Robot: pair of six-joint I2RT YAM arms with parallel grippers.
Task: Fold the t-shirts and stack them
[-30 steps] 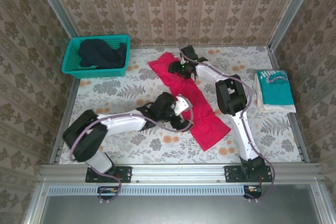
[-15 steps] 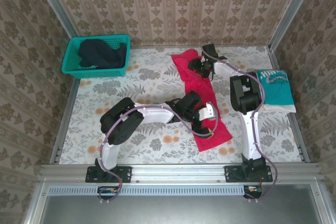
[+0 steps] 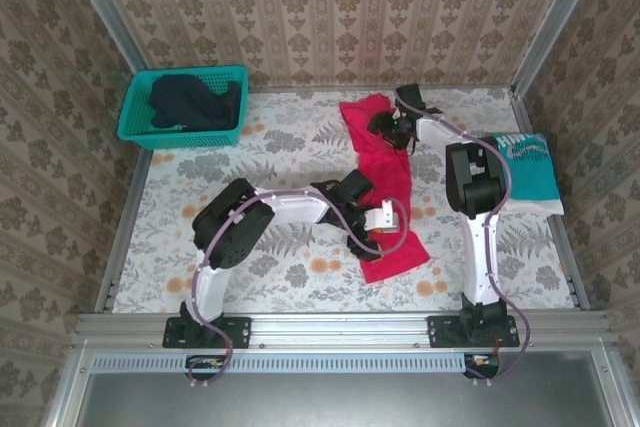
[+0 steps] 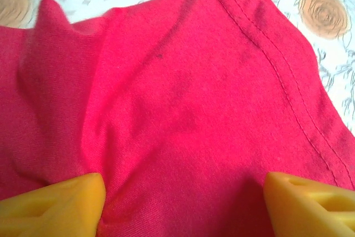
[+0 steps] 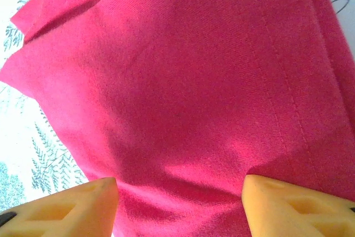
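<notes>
On the surface (image 3: 200, 187) the red shirt (image 3: 392, 175) lies rumpled, right of middle. Basket (image 3: 175, 137) in the far-left corner holds the dark shirt (image 3: 190, 102); the teal shirt (image 3: 528, 172) sits folded at the right edge. Left gripper (image 4: 183, 192) and right gripper (image 5: 180, 198): jaws apart, on red cloth.

Bright red-pink cloth t-shirt (image 3: 392, 172) got dragged right across the counter (image 3: 200, 197), swinging from diagonal to nearly straight; left arm (image 3: 290, 205) and right arm (image 3: 470, 187) shifted right too.
</notes>
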